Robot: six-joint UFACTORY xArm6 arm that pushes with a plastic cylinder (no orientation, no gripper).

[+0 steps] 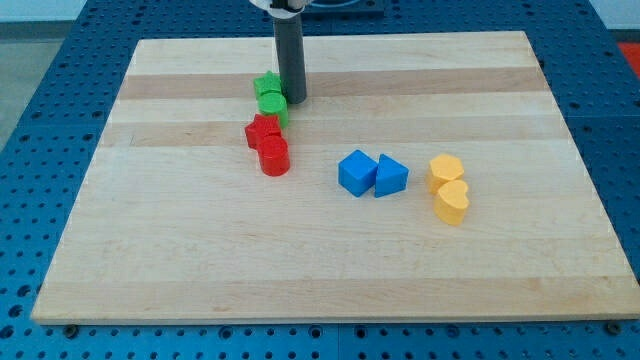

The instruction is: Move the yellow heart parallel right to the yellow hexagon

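Nearest the camera sits the yellow heart [452, 203], touching the yellow hexagon [446, 169] just above it, the pair stacked in a short column far off to the view's right and well below my tip [293, 101]. No claw here to call wide or narrow: the arm ends in a bare rod, holding nothing, only able to shove. My tip is up near the view's top, pressed close beside the green blocks [270, 98], two of them bunched together, their shapes hard to make out from this angle. Just below those, down and slightly left of my tip, two red blocks [268, 143] huddle, one looking like a cylinder. Between my tip and the yellow pair, the blue cube [356, 172] and a blue wedge-like block [391, 176] sit touching. By my reading the job has barely begun: the heart lies under the hexagon, not level on its right, so my tip must travel across the wooden board [200, 260], skirt the blues, and nudge the heart out rightward, then upward.
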